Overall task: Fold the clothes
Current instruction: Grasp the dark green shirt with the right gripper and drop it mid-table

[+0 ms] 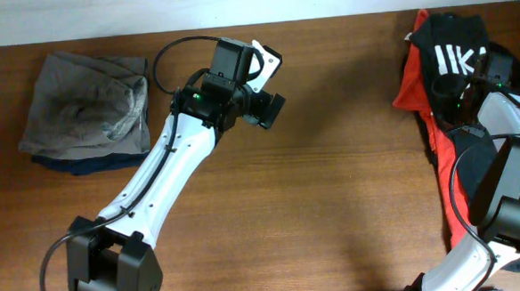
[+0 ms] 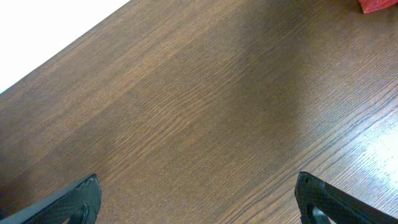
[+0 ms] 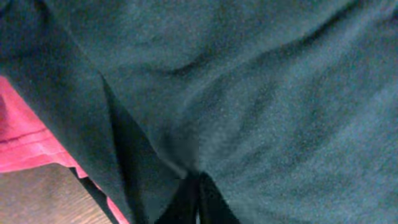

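Note:
The clothes lie in two heaps. At the right edge a black T-shirt (image 1: 456, 53) with white letters rests on a red T-shirt (image 1: 409, 91). My right gripper (image 1: 450, 87) is down on the black shirt. In the right wrist view its jaws (image 3: 198, 199) are shut, with a pinched fold of the black T-shirt (image 3: 280, 93) gathered at their tips and the red T-shirt (image 3: 25, 137) showing at the left. My left gripper (image 1: 271, 109) hovers over bare table at the back centre. It stands wide open (image 2: 199, 205) with nothing between its fingers.
A folded grey garment (image 1: 84, 110) lies on a navy piece (image 1: 74, 164) at the back left. The brown wooden table (image 1: 333, 186) stretches between the two heaps. A corner of red cloth (image 2: 379, 5) shows in the left wrist view.

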